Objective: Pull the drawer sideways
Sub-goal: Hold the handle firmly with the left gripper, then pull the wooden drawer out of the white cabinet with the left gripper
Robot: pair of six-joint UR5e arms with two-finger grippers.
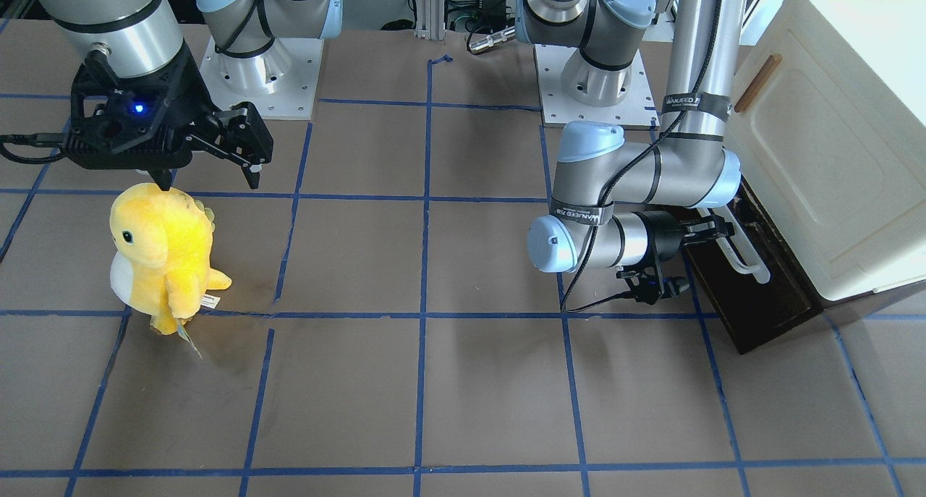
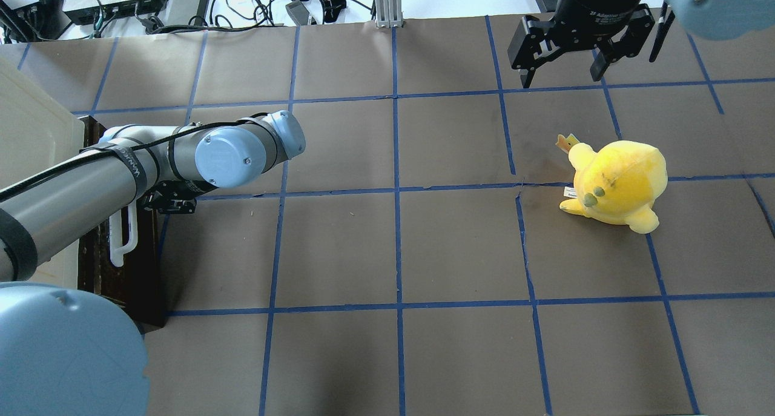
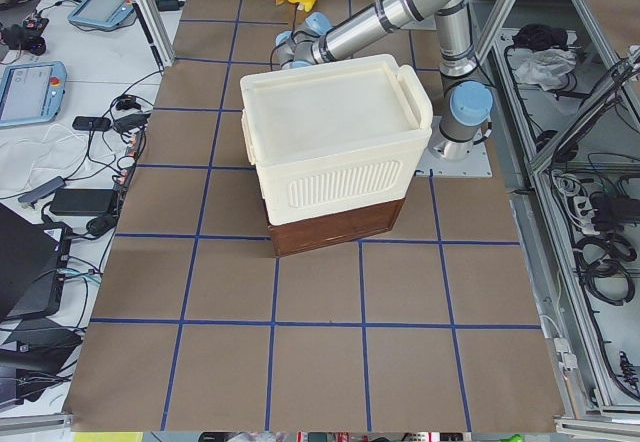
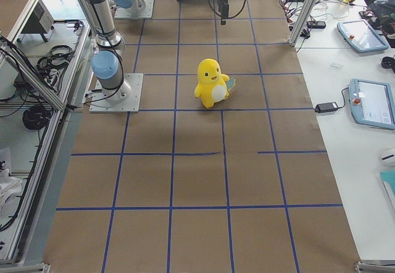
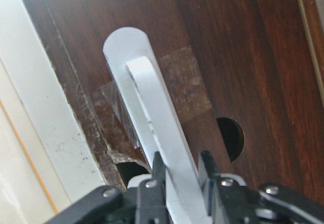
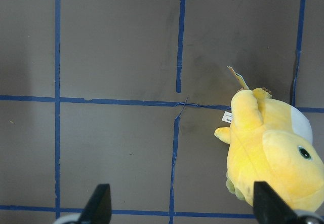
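The left gripper (image 5: 178, 169) pinches the white bar handle (image 5: 152, 110) of the dark brown drawer (image 5: 243, 51), the right gripper (image 2: 561, 78) gapes wide, both over a brown, blue-gridded surface (image 2: 454, 246).

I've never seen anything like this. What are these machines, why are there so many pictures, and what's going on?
These are two robot arms bolted to one table, photographed at one moment by six cameras: one facing the robot, one over its shoulders, one at each table end, and one on each wrist. The left arm reaches to a cream cabinet on the table. Its wrist camera shows the left jaws closed around the white bar handle of a dark brown drawer. The right arm hangs in the air near a yellow plush toy that stands on the table. The right jaws are open and hold nothing.
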